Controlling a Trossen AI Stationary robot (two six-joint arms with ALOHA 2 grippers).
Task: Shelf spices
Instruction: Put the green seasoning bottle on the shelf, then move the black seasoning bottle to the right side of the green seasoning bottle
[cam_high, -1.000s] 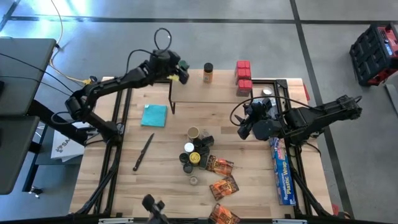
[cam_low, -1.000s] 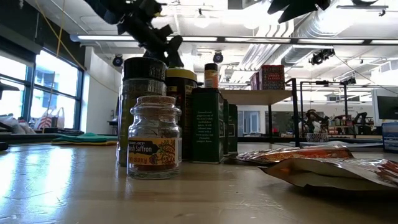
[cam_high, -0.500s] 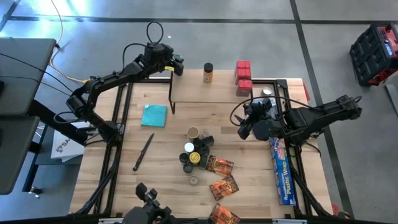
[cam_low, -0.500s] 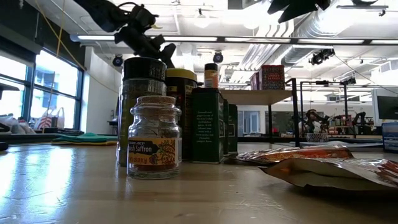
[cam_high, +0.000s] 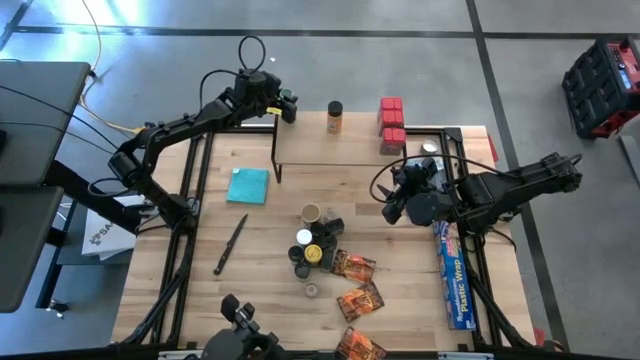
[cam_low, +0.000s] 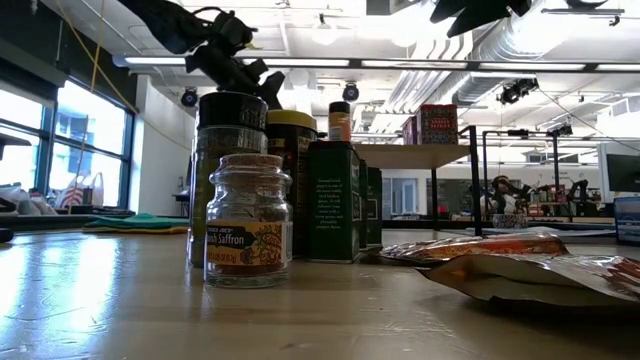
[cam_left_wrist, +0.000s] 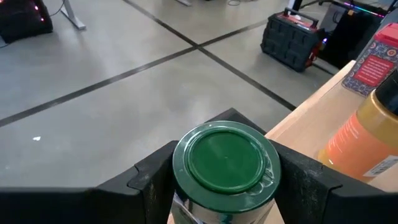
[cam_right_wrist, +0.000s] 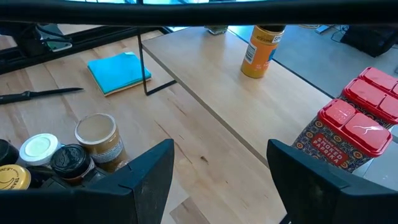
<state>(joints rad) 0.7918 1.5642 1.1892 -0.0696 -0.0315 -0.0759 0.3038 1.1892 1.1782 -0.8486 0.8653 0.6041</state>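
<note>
My left gripper (cam_high: 284, 104) is shut on a green-lidded spice jar (cam_left_wrist: 225, 163) at the far left corner of the shelf (cam_high: 360, 150), a low wooden rack. An orange jar with a black lid (cam_high: 334, 117) and red boxes (cam_high: 392, 122) stand on the shelf top. More jars (cam_high: 315, 245) and orange-brown packets (cam_high: 355, 285) rest on the table nearer me. My right gripper (cam_high: 395, 205) hangs open above the table, to the right of that cluster and on the near side of the shelf. My left gripper pinches the green-lidded jar between its two fingers (cam_left_wrist: 155, 180), one on each side of the jar's wall just below the lid (cam_left_wrist: 180, 200). The lid faces the wrist camera. The jar rests on the shelf top.
A teal cloth (cam_high: 247, 185) and a black knife (cam_high: 230, 243) lie on the left half of the table. The long blue plastic-wrap box (cam_high: 455, 280) lies along the right edge. A saffron jar (cam_low: 247, 235) stands closest in the low view. The shelf's black legs (cam_right_wrist: 144, 68) stand on the table.
My left gripper has carried the green-lidded jar a short way toward the table's far left corner and a little down, turning slightly, and has then held still, staying shut on the jar.
</note>
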